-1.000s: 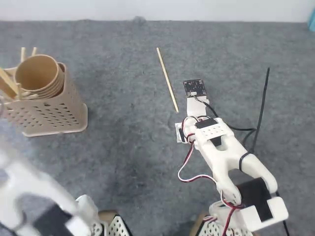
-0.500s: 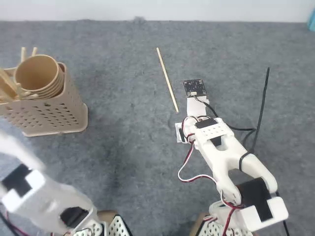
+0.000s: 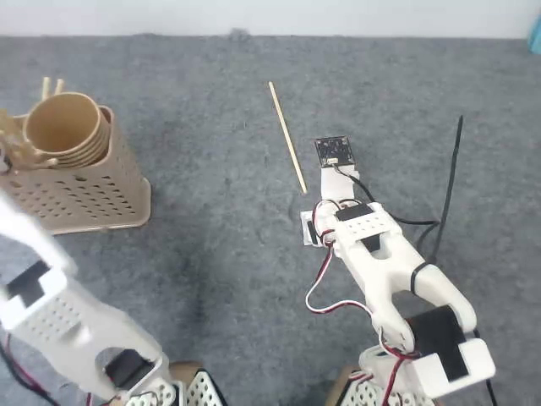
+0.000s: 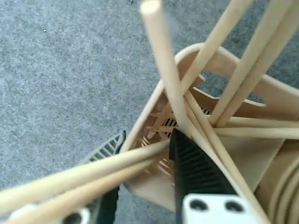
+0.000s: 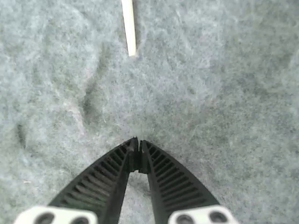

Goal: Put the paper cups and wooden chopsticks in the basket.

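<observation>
The perforated beige basket stands at the left, with stacked paper cups and several wooden chopsticks in it. My left gripper is at the basket's left corner. In the left wrist view it is open over the basket rim, and chopsticks lean across its fingers. One loose chopstick lies on the carpet at top centre. My right gripper rests shut just short of that chopstick's near end, fingertips together on the carpet.
The right wrist's small black camera board sits beside the loose chopstick. A black cable runs up at the right. Grey carpet lies open between basket and chopstick. Both arm bases stand along the front edge.
My left gripper has come down to the basket's left corner, and the chopsticks in the basket have shifted slightly. The right arm has kept still.
</observation>
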